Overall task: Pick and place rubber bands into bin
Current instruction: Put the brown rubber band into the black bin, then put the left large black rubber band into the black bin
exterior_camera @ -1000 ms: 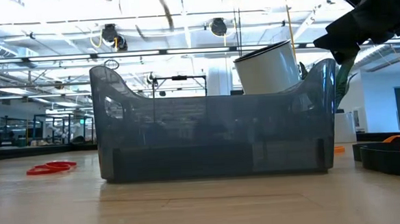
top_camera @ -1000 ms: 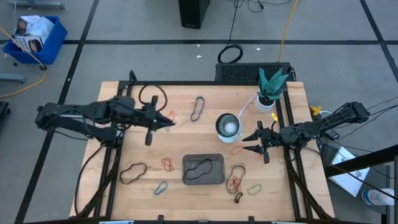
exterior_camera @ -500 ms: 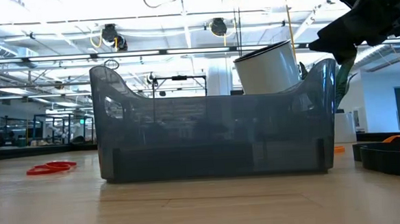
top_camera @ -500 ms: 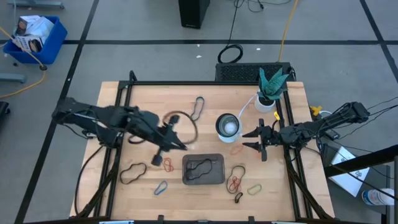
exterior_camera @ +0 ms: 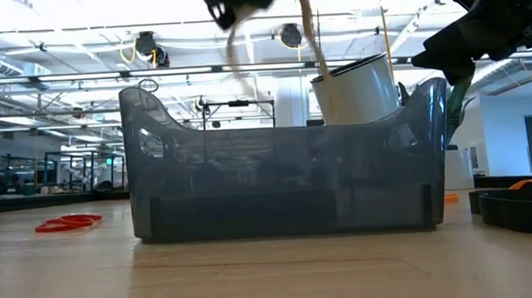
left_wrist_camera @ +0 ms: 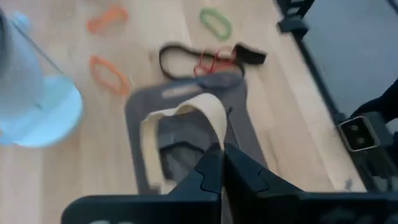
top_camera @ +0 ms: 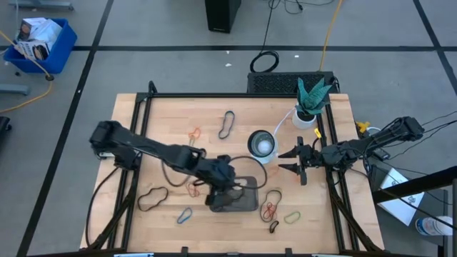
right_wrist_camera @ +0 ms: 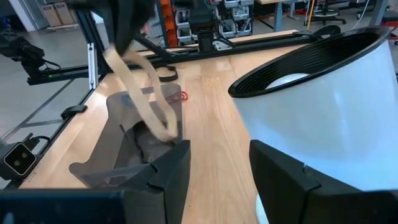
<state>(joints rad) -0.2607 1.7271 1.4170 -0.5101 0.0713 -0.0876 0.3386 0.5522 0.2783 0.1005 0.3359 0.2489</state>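
My left gripper (top_camera: 227,187) hangs over the left part of the dark grey bin (top_camera: 248,198), shut on a wide tan rubber band (left_wrist_camera: 186,115). In the right wrist view that band (right_wrist_camera: 140,93) droops as a loop into the bin (right_wrist_camera: 118,162). A black band lies inside the bin. Other rubber bands lie loose on the table: black (top_camera: 152,198), orange-red (top_camera: 193,188), red (top_camera: 268,210), green (top_camera: 292,217). My right gripper (top_camera: 291,162) waits open near the table's right edge, beside the white cup (top_camera: 261,144). My left gripper pinches the tan band's upper end (left_wrist_camera: 217,134) between its two shut fingertips. The fingers slant downward, coming from the table's left. The band hangs slack below them as an open loop, its lower end (right_wrist_camera: 163,132) down between the bin's walls; whether it touches the floor I cannot tell.
The cup (right_wrist_camera: 323,93) stands just in front of my right gripper. A plant pot (top_camera: 307,107) sits at the far right corner. More bands lie far of the bin (top_camera: 227,125) and near its right side (top_camera: 271,198). Black frame rails run along both table sides.
My left gripper has swept from the table's far left toward the right and near side, sinking and tipping further down, until it stands over the bin. The tan band has travelled with it, swinging below the fingers.
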